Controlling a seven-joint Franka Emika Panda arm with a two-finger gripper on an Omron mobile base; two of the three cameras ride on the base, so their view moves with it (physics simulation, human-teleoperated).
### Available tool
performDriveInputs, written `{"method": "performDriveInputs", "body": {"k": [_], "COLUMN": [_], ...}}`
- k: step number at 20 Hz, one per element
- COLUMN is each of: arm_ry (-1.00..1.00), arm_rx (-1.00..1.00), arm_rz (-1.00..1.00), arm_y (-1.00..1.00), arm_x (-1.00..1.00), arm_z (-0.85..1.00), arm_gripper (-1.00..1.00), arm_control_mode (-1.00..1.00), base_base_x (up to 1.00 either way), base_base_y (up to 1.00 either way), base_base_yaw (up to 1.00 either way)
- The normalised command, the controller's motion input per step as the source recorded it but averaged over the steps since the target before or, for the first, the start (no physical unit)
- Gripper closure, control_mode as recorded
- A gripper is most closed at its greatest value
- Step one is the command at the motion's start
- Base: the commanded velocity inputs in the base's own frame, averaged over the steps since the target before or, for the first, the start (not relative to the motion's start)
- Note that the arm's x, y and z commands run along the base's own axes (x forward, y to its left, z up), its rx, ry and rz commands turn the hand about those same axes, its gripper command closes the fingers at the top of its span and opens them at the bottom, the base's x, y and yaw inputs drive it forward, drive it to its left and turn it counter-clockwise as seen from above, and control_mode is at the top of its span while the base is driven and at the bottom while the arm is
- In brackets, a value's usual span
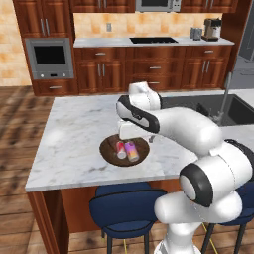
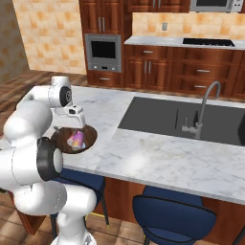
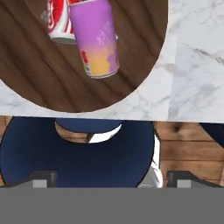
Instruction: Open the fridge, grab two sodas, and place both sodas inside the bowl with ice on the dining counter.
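Observation:
On the white marble dining counter sits the dark brown bowl. Both sodas lie inside it side by side: the red and white can and the pink-purple can. My gripper hangs just above the bowl's far side, open and holding nothing. A grey strip of the fridge shows at the far right edge; its doors are out of view.
An inset sink with a curved faucet lies to the right of the bowl. Blue stools stand under the counter's near edge. Wood cabinets and a cooktop line the back wall.

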Motion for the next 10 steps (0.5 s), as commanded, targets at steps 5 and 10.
{"method": "performDriveInputs", "body": {"k": [5,10], "arm_ry": [-0.05,-0.06], "arm_rx": [0.0,0.0], "arm_rz": [-0.04,-0.04], "arm_y": [0.0,0.0], "arm_x": [-0.92,-0.82], "arm_z": [0.27,0.41], "arm_gripper": [-1.0,-1.0], "arm_control_mode": [-1.0,-1.0], "base_base_x": [0.0,0.0], "base_base_y": [0.0,0.0], "base_base_yaw": [0.0,0.0]}}
